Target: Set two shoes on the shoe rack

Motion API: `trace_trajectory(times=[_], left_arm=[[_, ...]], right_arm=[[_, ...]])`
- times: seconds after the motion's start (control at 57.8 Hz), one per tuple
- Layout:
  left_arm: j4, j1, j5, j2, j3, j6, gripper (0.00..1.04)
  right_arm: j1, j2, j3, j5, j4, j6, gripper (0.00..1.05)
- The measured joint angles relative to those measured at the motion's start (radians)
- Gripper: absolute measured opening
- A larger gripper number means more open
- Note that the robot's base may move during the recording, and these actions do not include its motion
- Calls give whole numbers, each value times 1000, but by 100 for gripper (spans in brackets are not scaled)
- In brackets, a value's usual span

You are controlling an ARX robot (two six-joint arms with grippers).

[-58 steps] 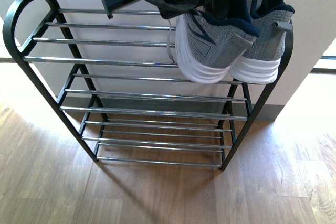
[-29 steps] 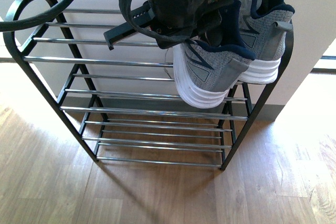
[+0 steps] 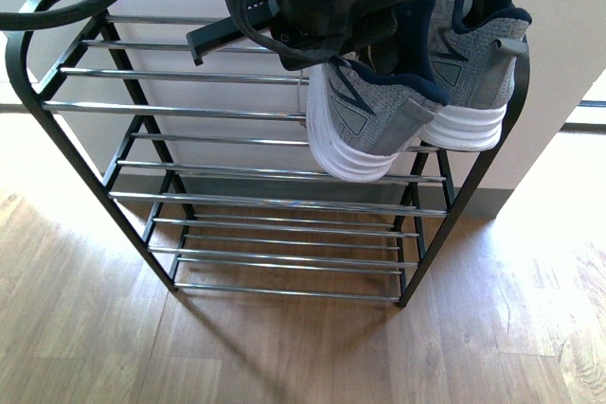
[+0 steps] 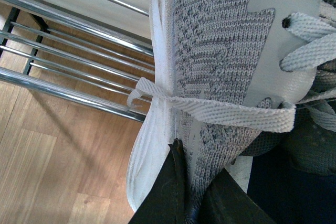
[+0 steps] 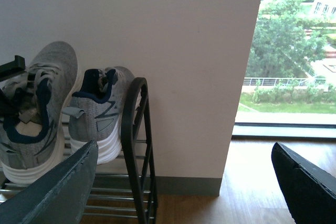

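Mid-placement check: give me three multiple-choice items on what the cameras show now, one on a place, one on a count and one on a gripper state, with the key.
1. Where does the free sneaker rest on the shoe rack?
A. bottom tier, left end
B. top tier, right end
C. middle tier, centre

2. How many grey sneakers show in the front view?
A. one
B. three
C. two

3. How does the right gripper stand?
A. jaws open, empty
B. shut on a sneaker
C. shut on a bar

Key:
1 B: it sits on the top bars against the rack's right end frame.
2 C: the free one plus the held sneaker in the left gripper.
3 A: the jaws are spread wide, with nothing held between them.
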Motion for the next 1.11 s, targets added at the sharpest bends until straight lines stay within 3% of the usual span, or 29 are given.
trace_trajectory(times=[0.467,0.588,0.744,1.056,1.108], left_arm=[[-10,5,14,0,-5,-45,2],[61,52,72,68,37,-17,2],[88,167,170,288,263,43,2],[109,123,91,299,273,83,2],[131,120,92,294,262,86,14]], right_arm=[[0,0,0,0,0,0,96],[0,0,0,0,0,0,96],[0,0,0,1,0,0,96],[0,0,0,-2,0,0,96],[0,0,0,-2,0,0,96]])
